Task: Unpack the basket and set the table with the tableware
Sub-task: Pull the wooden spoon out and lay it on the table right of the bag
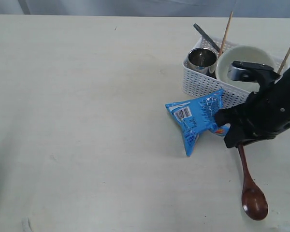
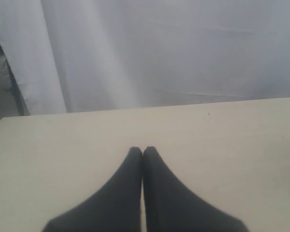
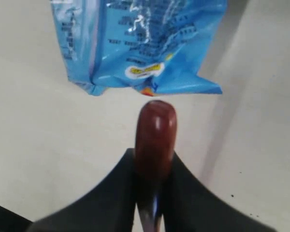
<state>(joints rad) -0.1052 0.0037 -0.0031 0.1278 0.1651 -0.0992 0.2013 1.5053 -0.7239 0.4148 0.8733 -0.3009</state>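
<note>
Dark wooden spoon (image 1: 250, 186) sits pinched by its handle tip in the right gripper (image 3: 153, 157), bowl behind the wrist still above the table (image 1: 87, 121), so I'd release gently, without nudging the blue packet (image 1: 195, 118) just ahead of the jaws.

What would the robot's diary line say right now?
right gripper: shut on spoon | left gripper: shut, empty | cup, bowl: in basket
</note>
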